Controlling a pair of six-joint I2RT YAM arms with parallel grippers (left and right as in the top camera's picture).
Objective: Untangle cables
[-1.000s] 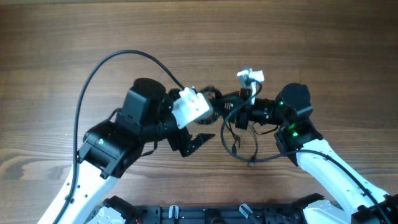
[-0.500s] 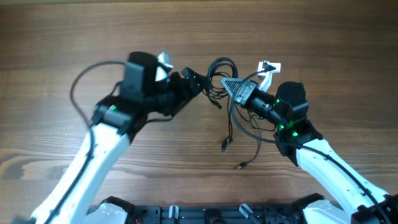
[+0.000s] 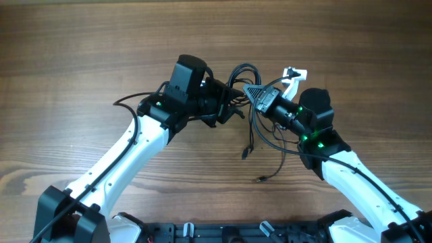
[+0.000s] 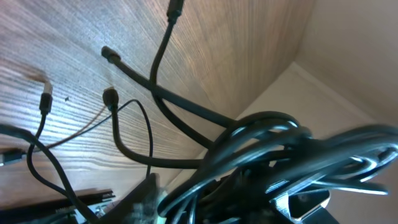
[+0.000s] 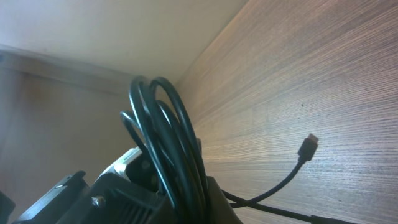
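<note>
Two arms reach in from the sides and meet in the middle. The right tool is closed tight on the cables, a black tangle of loops between both tools. The left tool pokes into the tangle; I cannot tell if it is open or closed. Several loose ends trail over the worktop. The cords are too tangled to count.

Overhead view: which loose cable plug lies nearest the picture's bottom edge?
The plug ending the right-hand strand; the other plugs lie higher, closer to the tangled bundle.
</note>
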